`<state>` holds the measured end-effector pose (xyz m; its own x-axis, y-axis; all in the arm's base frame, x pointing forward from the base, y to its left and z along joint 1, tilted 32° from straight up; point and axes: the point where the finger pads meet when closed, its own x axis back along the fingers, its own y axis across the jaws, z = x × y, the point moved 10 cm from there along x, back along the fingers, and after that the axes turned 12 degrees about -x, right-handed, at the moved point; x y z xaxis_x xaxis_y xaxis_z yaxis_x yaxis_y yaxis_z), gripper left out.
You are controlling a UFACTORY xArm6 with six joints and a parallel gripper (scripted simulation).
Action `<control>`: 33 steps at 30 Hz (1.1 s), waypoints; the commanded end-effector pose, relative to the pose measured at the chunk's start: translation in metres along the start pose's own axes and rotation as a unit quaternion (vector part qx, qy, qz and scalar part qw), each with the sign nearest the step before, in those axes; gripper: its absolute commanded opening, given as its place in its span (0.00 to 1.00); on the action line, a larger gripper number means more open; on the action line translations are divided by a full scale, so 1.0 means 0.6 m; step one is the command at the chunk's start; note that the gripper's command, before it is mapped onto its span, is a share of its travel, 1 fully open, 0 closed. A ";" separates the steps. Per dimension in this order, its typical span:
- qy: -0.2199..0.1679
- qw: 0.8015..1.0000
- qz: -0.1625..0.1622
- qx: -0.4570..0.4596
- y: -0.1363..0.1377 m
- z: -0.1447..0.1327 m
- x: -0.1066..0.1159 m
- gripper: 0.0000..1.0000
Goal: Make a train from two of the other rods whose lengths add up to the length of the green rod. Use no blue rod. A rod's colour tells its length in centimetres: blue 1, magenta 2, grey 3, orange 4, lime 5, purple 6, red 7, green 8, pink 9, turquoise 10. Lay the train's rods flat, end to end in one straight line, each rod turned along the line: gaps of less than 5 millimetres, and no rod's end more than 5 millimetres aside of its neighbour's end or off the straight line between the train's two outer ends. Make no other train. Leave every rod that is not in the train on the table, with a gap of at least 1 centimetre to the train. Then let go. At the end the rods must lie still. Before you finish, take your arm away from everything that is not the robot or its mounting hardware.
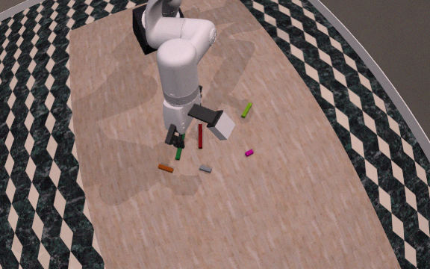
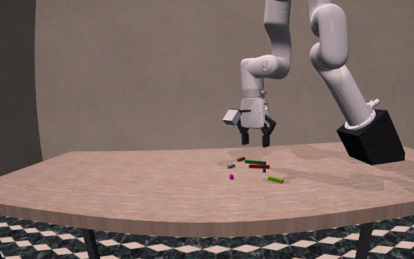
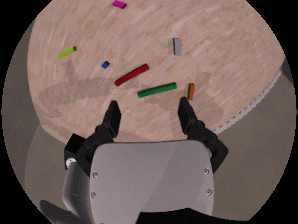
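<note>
My gripper [image 1: 175, 140] [image 2: 254, 141] [image 3: 148, 105] is open and empty, hanging well above the table over the green rod [image 1: 178, 153] [image 2: 255, 162] [image 3: 157, 90]. The red rod [image 1: 200, 136] [image 2: 259, 166] [image 3: 132, 75] lies flat just beside the green one. The orange rod [image 1: 166, 168] [image 2: 241, 158] [image 3: 190, 91] and the grey rod [image 1: 205, 169] [image 2: 231, 166] [image 3: 176, 46] lie apart on the near side. The magenta rod [image 1: 248, 152] [image 2: 231, 176] [image 3: 120, 4] and the lime rod [image 1: 246, 110] [image 2: 275, 179] [image 3: 67, 51] lie farther off. A small blue rod [image 2: 264, 170] [image 3: 105, 64] lies near the red one; the arm hides it in the top view.
The arm's black base [image 1: 140, 28] [image 2: 372, 138] stands at the far end of the wooden table [image 1: 237, 209] [image 2: 121, 187]. The table's curved edge shows close behind the orange rod in the wrist view.
</note>
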<state>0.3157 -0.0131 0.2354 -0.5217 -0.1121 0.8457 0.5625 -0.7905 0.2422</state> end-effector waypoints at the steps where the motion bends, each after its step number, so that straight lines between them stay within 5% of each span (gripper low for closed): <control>1: 0.001 1.000 -0.001 0.000 0.001 0.001 0.001 1.00; 11: 0.001 1.000 -0.001 -0.007 0.001 0.001 0.001 1.00; 17: 0.001 0.996 -0.001 -0.090 0.006 -0.002 0.000 1.00; 27: 0.000 0.976 -0.001 -0.220 0.012 -0.006 0.000 1.00; 33: 0.000 0.945 0.000 -0.327 0.018 -0.010 -0.001 1.00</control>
<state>0.3168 -0.0244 0.2336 -0.5279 -0.1283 0.8395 0.1667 -0.9849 -0.0457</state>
